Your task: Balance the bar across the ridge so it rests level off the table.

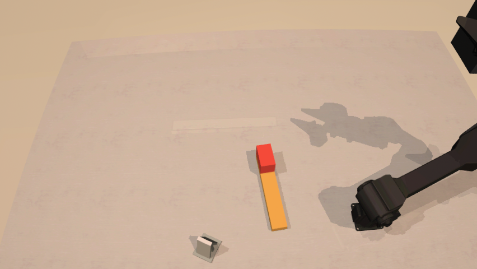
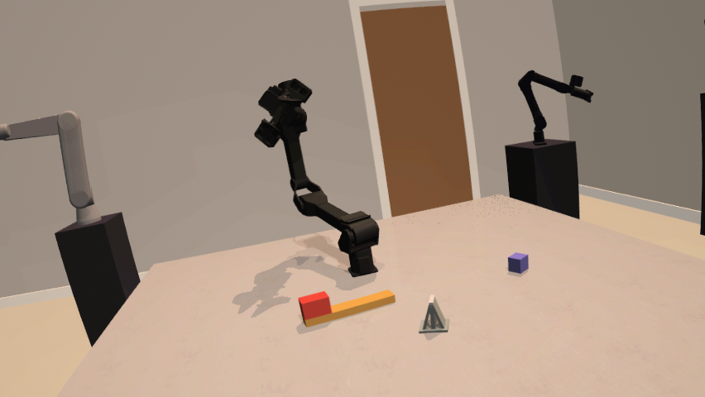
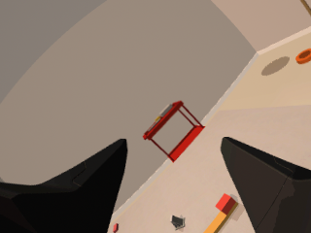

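An orange bar [image 1: 274, 202] [image 2: 364, 303] [image 3: 217, 222] lies flat on the table, with a red block [image 1: 266, 156] [image 2: 315, 305] [image 3: 225, 204] on top of one end. The small grey ridge [image 1: 204, 247] [image 2: 434, 315] [image 3: 178, 221] stands upright on its base plate, apart from the bar. The bar does not touch it. My gripper [image 3: 175, 144] is open, its two black fingers wide apart with nothing between them. It is raised high above the table, well away from the bar and the ridge. In the top view its fingertips are out of frame.
A purple cube [image 2: 518, 262] stands on the table, to the right of the ridge in the exterior view. Other arms stand on black pedestals [image 2: 542, 174] [image 2: 98, 275] beyond the table. A red frame-like stand [image 3: 187, 144] shows in the distance in the wrist view.
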Controlling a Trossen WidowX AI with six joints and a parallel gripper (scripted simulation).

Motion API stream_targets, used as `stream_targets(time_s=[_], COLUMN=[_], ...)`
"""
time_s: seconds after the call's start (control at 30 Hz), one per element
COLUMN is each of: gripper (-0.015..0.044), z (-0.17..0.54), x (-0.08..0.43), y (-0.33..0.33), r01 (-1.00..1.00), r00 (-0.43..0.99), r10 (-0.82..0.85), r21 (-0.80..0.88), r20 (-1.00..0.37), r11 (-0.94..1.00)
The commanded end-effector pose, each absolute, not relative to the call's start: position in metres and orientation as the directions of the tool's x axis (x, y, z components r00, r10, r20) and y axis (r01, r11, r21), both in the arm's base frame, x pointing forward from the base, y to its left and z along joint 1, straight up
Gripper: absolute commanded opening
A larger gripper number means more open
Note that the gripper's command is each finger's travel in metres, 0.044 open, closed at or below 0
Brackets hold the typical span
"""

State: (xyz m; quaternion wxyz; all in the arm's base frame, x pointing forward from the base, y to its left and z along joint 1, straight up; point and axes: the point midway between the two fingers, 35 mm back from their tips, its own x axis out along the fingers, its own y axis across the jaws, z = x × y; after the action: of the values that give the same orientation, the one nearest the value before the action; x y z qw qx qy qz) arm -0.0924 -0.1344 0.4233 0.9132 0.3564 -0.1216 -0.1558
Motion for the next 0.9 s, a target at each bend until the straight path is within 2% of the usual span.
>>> stream_targets(time_s=[0.0, 0.43, 0.87], gripper=[0.0315, 0.0315, 0.0315], z=[0.427, 0.429, 0.408], x=[-0.075, 0.0, 0.069], y=[-0.122, -0.083, -0.061], r01=[0.262, 0.377, 0.234], r00=[0.928, 0.921, 0.862], r10=[-0.366, -0.361, -0.361], r21=[0.581, 0.1, -0.351], r20=[0.067, -0.143, -0.355], r11=[0.77, 0.921, 0.907])
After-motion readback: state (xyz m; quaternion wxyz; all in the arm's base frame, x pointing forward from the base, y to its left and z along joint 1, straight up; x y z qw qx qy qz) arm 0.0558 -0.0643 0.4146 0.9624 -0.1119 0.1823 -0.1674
